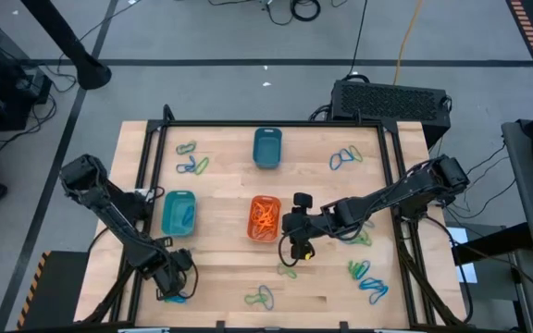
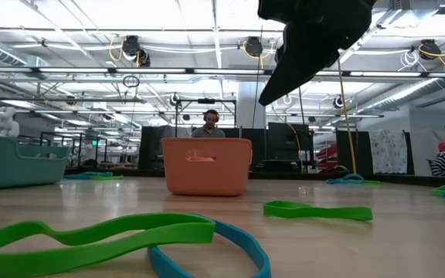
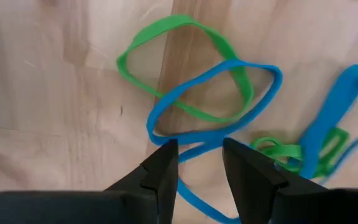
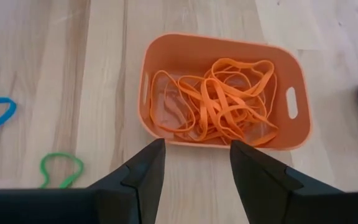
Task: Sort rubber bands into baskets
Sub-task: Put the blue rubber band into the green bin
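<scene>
I see orange rubber bands (image 4: 219, 99) piled in the orange basket (image 4: 166, 46) mid-table. My right gripper (image 4: 194, 163) hangs beside it, fingers parted and empty. My left gripper (image 3: 199, 163), also parted, straddles what looks like a blue band (image 3: 211, 134) near the table's front-left corner.

A big room has bright ceiling lights (image 2: 168, 15), a grey floor (image 1: 202, 92), and a person (image 2: 210, 123) sitting far back.

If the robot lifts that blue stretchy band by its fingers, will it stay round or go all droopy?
Probably droopy: the thin blue rubber band already lies bent and wavy on the wooden table. It crosses a green rubber band, so that one may drag along. It looks very light.
</scene>
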